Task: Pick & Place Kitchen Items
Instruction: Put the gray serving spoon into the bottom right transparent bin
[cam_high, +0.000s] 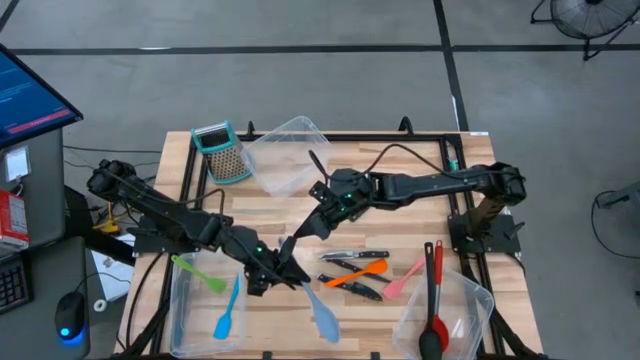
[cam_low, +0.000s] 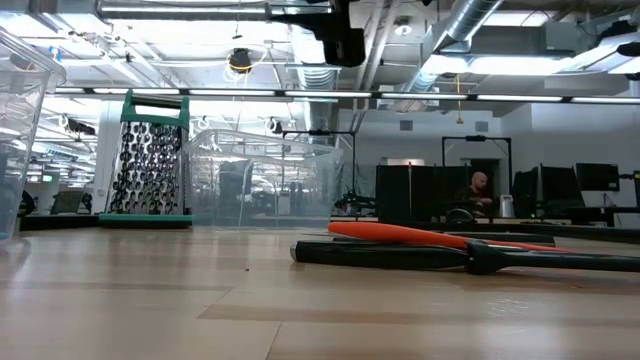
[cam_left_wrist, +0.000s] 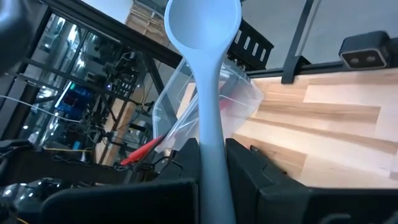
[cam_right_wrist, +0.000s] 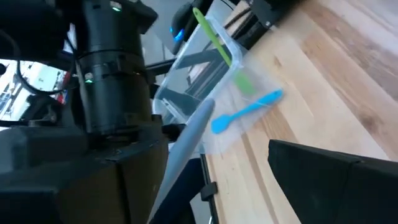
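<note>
Left gripper (cam_high: 282, 268) jaws closed on pale-blue silicone spoon (cam_high: 318, 308) handle above bench (cam_high: 280, 210) centre; carry it level to clear plastic tub (cam_high: 190, 300) (right gripper (cam_high: 298, 236) jaws open, nearby)

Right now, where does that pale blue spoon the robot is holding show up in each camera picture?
High view: pale blue spoon bottom centre, running out from the left fingers.
Low view: not in it.
Left wrist view: centre, bowl at the top.
Right wrist view: lower middle, a pale slanted handle.
Shared landmark: the clear tub with the green spatula.
</note>
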